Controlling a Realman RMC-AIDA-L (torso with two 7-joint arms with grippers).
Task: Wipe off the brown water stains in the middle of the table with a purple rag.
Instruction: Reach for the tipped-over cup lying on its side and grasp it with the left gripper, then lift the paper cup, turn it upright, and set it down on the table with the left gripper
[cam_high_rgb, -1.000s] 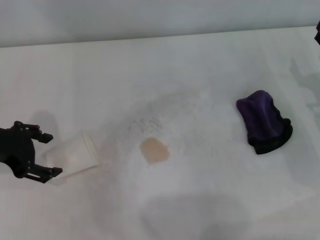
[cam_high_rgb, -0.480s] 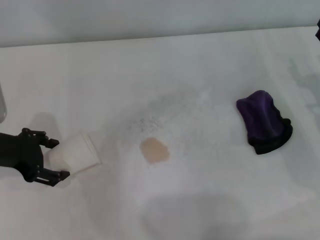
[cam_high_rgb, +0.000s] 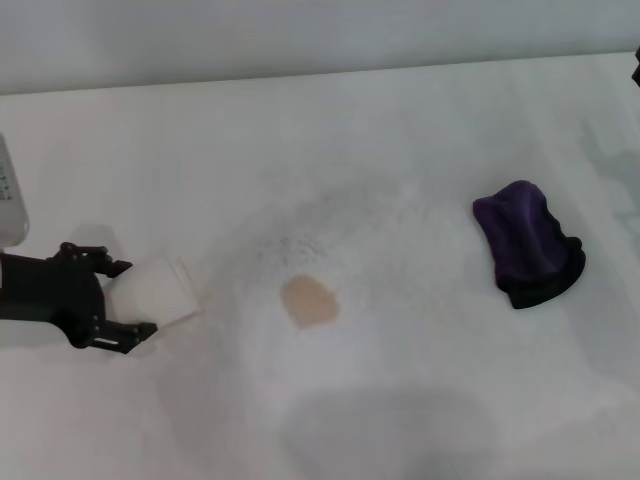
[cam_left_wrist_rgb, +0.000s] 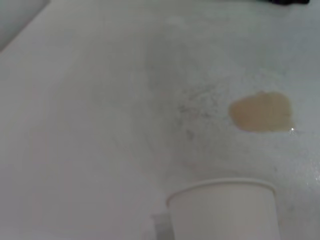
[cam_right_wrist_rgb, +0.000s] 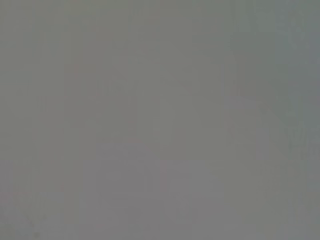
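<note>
Rag (cam_high_rgb: 527, 255) upright, black edge down-right | stain (cam_high_rgb: 309, 301) apart

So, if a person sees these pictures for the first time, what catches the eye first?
Probably the purple rag, a dark crumpled lump alone on the right side of the white table, untouched. Next is the brown water stain near the middle, with grey speckles just behind it. At the left edge, the left claw sits open around a tipped white paper cup.
</note>
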